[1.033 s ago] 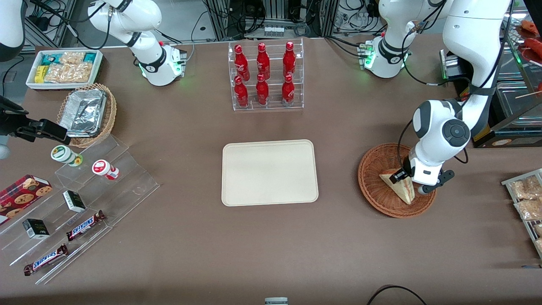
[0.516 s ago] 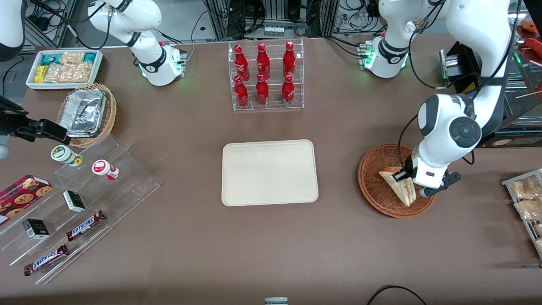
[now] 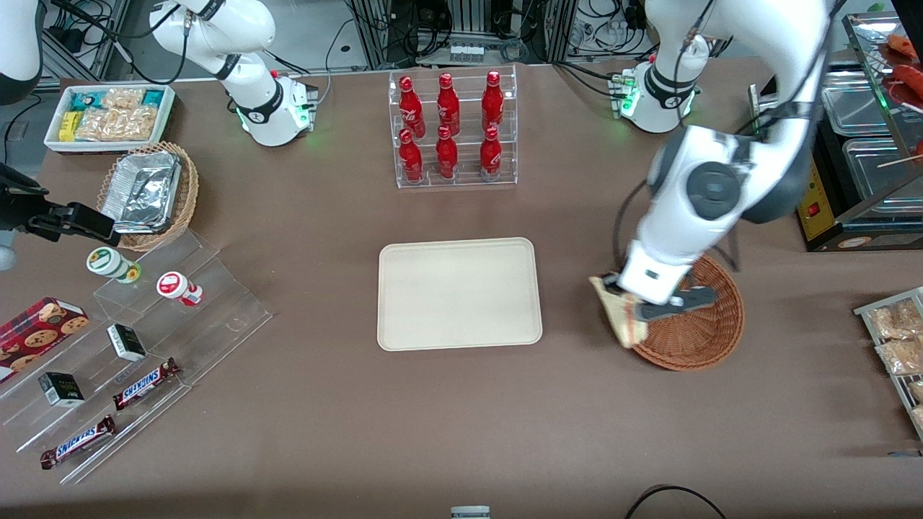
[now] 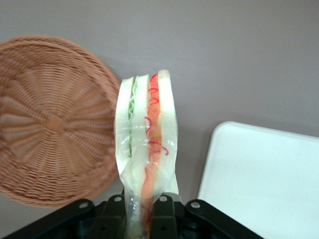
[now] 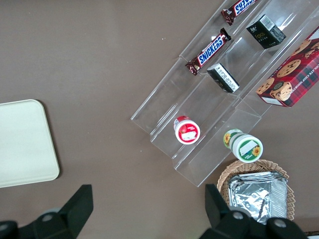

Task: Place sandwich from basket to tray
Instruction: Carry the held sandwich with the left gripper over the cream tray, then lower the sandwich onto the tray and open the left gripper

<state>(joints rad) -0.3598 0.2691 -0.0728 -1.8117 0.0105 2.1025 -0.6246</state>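
Note:
My left gripper point(image 3: 626, 306) is shut on the sandwich point(image 3: 621, 315), a wrapped triangular wedge with red, orange and green filling stripes. It holds the sandwich in the air above the rim of the basket point(image 3: 696, 335) that is nearest the tray point(image 3: 458, 293). In the left wrist view the sandwich point(image 4: 146, 149) hangs clamped between my black fingers point(image 4: 166, 219), with the empty reddish-brown basket point(image 4: 50, 119) on one side and a corner of the cream tray point(image 4: 264, 184) on the other. Bare table lies between basket and tray.
A clear rack of red bottles point(image 3: 452, 130) stands farther from the front camera than the tray. Packets on a wire rack point(image 3: 898, 339) lie at the working arm's end. Clear stepped shelves with snacks point(image 3: 137, 339), a tan basket of foil containers point(image 3: 148, 194) and a white snack bin point(image 3: 109, 115) lie toward the parked arm's end.
My gripper has lifted the sandwich out of the basket and carried it sideways toward the tray, to above the basket's rim. The basket is now empty.

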